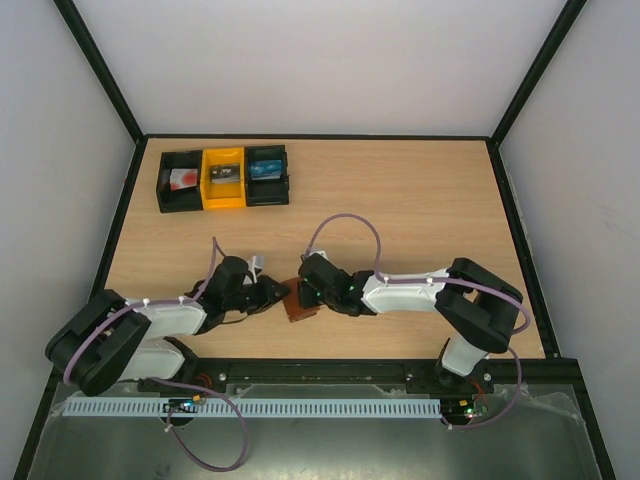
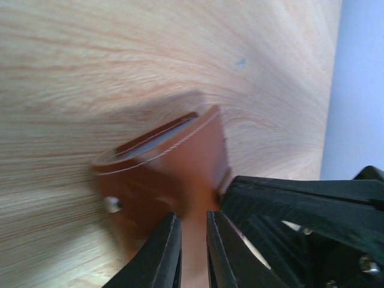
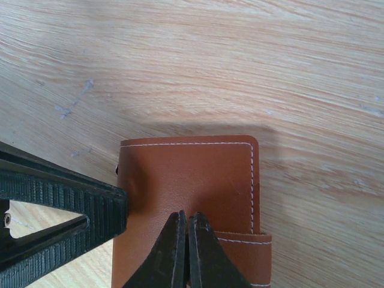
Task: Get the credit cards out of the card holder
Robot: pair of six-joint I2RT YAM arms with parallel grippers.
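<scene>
The card holder [image 3: 192,174] lies between both tools: left tool [image 2: 193,219] pinches its edge (right tool [image 3: 187,216] pressed together).

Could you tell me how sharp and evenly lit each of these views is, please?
Left wrist: the card holder and table look smeared and soft. Right wrist: crisp stitching, a soft shadow beyond the holder. Top external: even light, sharp throughout.

card holder [image 3: 186,180] cut off below; things in bins [image 1: 224,203] too small.
</scene>
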